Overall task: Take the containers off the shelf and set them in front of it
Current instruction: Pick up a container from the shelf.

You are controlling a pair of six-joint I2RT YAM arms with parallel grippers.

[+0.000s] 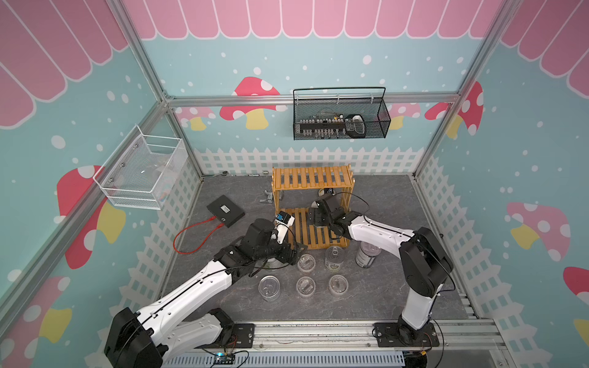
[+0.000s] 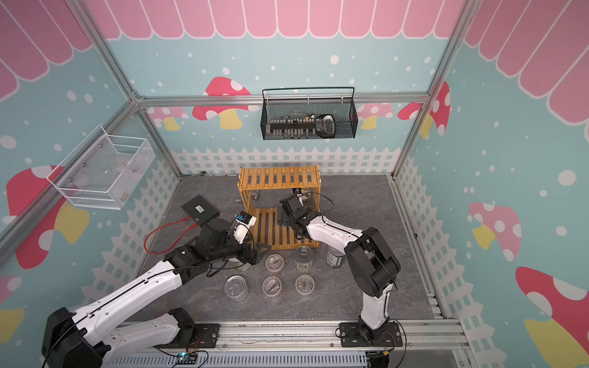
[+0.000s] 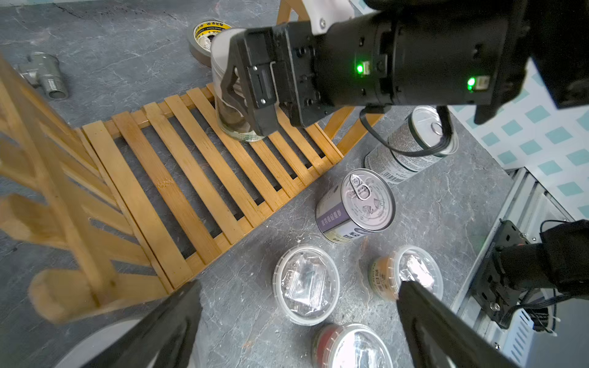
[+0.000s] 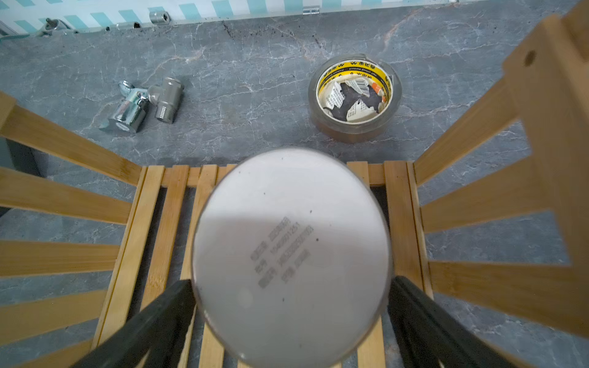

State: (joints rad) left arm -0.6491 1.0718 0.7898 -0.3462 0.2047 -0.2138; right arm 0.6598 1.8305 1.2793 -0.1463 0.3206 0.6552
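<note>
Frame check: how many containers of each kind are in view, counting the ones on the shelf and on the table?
Silver pull-tab tins: 3, on the table
Clear-lidded plastic jars: 3, on the table
White-lidded jars: 2, one on the shelf's lower tier, one partly hidden on the table
Total: 8

The shelf (image 1: 312,178) stands at the back middle of the tabletop (image 1: 379,293). One jar (image 4: 291,242) stands on its lower tier, straddled by the right claw (image 4: 291,296). In front of the shelf (on the tabletop, in two loose rows) stand tins (image 1: 334,258) and small jars (image 1: 305,285), with the left claw (image 3: 298,286) above them. Behind the lower tier lie a tape roll (image 4: 353,95) and, to its left, a valve (image 4: 143,105). A box (image 1: 225,211) lies left of the shelf.
</note>
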